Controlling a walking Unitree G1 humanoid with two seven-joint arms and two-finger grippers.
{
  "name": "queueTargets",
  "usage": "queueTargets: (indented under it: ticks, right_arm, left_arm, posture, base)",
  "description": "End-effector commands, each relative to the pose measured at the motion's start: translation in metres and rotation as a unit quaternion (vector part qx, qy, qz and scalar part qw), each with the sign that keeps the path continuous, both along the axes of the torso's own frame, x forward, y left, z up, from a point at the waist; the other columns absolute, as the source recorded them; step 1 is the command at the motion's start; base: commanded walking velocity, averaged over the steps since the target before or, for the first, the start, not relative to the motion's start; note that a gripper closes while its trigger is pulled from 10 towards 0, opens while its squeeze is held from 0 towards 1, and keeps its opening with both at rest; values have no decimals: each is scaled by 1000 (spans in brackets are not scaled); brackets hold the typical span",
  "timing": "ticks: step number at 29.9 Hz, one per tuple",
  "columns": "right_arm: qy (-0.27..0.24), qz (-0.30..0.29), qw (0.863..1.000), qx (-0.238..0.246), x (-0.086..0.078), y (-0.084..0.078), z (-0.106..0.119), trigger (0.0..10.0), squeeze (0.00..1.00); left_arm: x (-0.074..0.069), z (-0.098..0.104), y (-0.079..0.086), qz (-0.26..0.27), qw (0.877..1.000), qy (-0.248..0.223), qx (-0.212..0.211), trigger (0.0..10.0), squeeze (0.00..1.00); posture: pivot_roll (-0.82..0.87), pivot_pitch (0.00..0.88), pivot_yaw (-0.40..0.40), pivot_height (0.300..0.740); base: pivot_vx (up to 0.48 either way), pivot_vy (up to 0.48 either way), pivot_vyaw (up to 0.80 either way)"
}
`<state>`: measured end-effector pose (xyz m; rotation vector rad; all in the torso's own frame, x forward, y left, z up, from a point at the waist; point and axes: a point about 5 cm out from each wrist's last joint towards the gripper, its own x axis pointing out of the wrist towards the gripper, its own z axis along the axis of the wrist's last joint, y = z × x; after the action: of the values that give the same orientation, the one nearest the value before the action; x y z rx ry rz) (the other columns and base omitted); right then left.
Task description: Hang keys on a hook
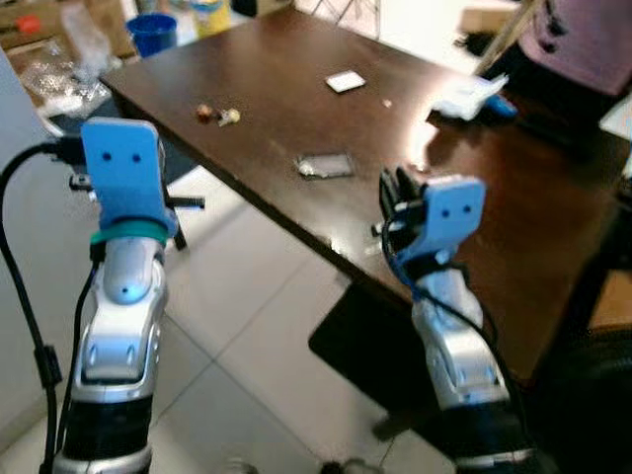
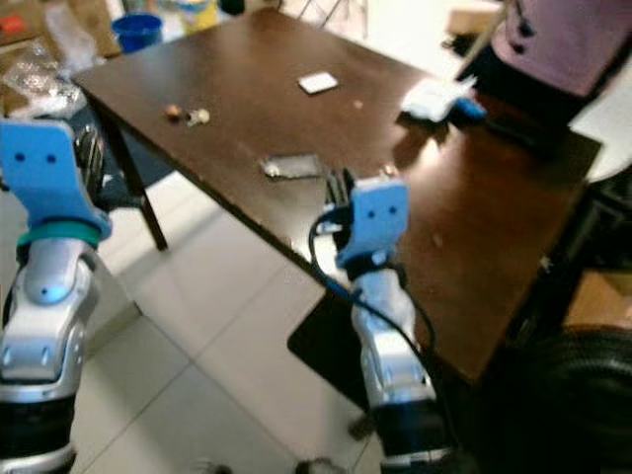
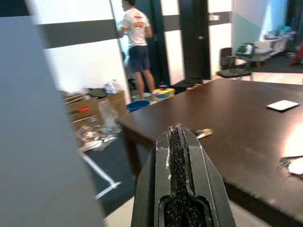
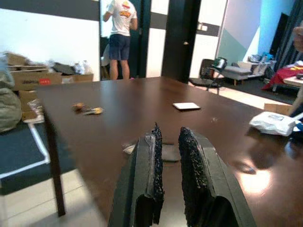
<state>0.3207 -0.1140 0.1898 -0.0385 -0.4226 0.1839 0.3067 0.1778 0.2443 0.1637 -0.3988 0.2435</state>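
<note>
A small bunch of keys [image 1: 216, 115] with a brown fob lies on the dark wooden table [image 1: 276, 109], near its left edge; it also appears in the wrist views as keys [image 3: 204, 133] and keys [image 4: 88, 110]. My right gripper [image 4: 168, 133] is raised over the table's near edge, pointing across the top, its fingers [image 1: 396, 190] slightly open with nothing between them. My left gripper [image 3: 176, 130] is held up left of the table, over the floor, with its fingers pressed shut and empty. The keys lie well beyond both grippers.
A clear plastic piece [image 1: 325, 165] lies just ahead of the right gripper, a white card [image 1: 346, 81] farther back, a white bag [image 1: 470, 96] at the right. A person in pink [image 1: 583, 39] sits at the far corner. A blue bucket [image 1: 153, 32] and boxes stand behind; another person [image 3: 135, 42] stands by a door.
</note>
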Motion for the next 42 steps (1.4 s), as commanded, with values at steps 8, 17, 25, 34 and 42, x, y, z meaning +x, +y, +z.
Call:
queueTargets:
  ticks: [8, 17, 25, 34, 42]
  right_arm:
    - [2, -3, 1000, -16, 1, 0, -1, 10000, 0]
    - [1, -2, 1000, -21, 3, 1, 0, 10000, 0]
    - [0, -2, 1000, -22, 3, 1, 1, 10000, 0]
    - [1, -2, 1000, -21, 3, 1, 1, 10000, 0]
    - [1, -1, 1000, -17, 4, 2, 1, 10000, 0]
  left_arm:
    - [-1, -8, 4, 11, 1000, 15, -8, 10000, 0]
    - [4, -11, 26, 70, 996, 46, 18, 10000, 0]
    - [4, -9, 26, 63, 997, 45, 18, 10000, 0]
    - [5, -9, 23, 59, 997, 45, 27, 10000, 0]
    - [5, -9, 18, 47, 997, 40, 36, 10000, 0]
  posture:
    - [83, 44, 49, 740]
    - [95, 64, 53, 740]
    - [93, 66, 54, 740]
    - [93, 66, 54, 740]
    - [94, 62, 51, 740]
  base:
    - [-345, 0, 0]
    - [0, 0, 763]
    - [0, 0, 800]
    - [0, 0, 800]
    - [68, 0, 600]
